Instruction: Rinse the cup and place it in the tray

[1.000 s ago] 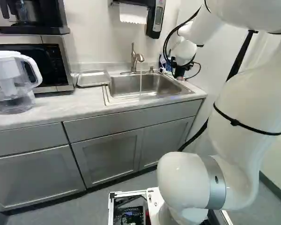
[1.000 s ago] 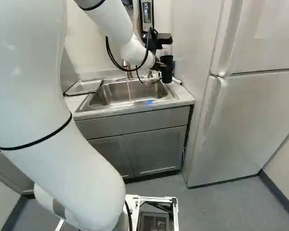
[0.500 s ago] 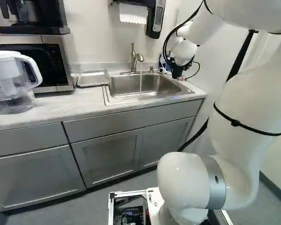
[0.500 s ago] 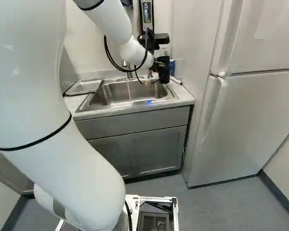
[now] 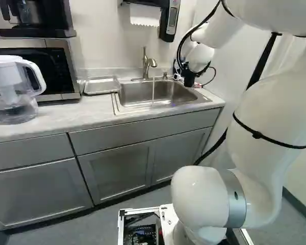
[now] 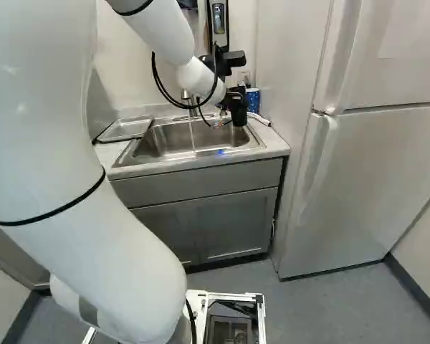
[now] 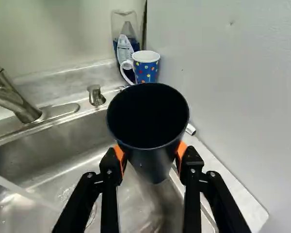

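The end effector [image 6: 231,98] is clamped on the black cup [image 7: 148,121], its orange pads [image 7: 119,155] pressing the cup's wall from two sides. The cup sits between the fingers, its open mouth turned to the wrist view's camera, above the sink [image 7: 136,199] at the end farther from the tray. Just beyond the cup stand a blue dotted mug [image 7: 146,73] and, behind that, a clear bottle [image 7: 124,31] with blue liquid, both near the wall. Water [image 5: 153,91] runs from the faucet [image 5: 149,63] into the sink, apart from the cup. The tray [image 5: 101,86] lies on the surface [image 5: 61,113] across the sink, between it and the microwave [image 5: 69,69]. A clear pitcher [image 5: 10,92] stands at the left of the left base view.
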`<state>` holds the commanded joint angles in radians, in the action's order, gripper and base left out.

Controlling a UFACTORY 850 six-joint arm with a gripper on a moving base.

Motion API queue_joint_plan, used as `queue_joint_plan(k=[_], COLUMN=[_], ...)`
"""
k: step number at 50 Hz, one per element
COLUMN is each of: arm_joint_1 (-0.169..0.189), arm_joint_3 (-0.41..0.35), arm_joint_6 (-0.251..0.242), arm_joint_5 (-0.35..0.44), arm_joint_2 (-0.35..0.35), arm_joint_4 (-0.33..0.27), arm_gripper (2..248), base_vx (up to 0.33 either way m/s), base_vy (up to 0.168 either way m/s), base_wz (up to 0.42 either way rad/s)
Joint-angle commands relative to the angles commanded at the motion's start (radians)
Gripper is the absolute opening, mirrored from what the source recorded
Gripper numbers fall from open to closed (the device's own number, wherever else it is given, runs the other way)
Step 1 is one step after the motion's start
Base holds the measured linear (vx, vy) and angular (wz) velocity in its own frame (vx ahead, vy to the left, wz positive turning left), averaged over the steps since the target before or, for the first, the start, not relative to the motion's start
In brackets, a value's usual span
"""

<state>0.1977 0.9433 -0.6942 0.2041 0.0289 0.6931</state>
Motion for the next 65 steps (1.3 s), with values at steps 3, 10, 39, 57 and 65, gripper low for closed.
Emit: queue_joint_plan(k=[3,10,39,57,65], arm_joint_1=[-0.001,-0.006,-0.039,-0.06,-0.07], arm_joint_3=[-0.001,-0.003,-0.015,-0.021,-0.023], arm_joint_6=[0.0,0.0,0.0,0.107,0.19], arm_joint_5=[-0.009,-0.028,-0.1,-0.143,-0.158], arm_joint_2=[-0.001,-0.003,-0.015,-0.021,-0.023], arm_joint_4=[-0.014,-0.05,-0.215,-0.319,-0.366], arm_gripper=[120,120,120,120,120], base_vx=[0.0,0.0,0.0,0.0,0.0], base_vy=[0.0,0.0,0.0,0.0,0.0], base_wz=[0.0,0.0,0.0,0.0,0.0])
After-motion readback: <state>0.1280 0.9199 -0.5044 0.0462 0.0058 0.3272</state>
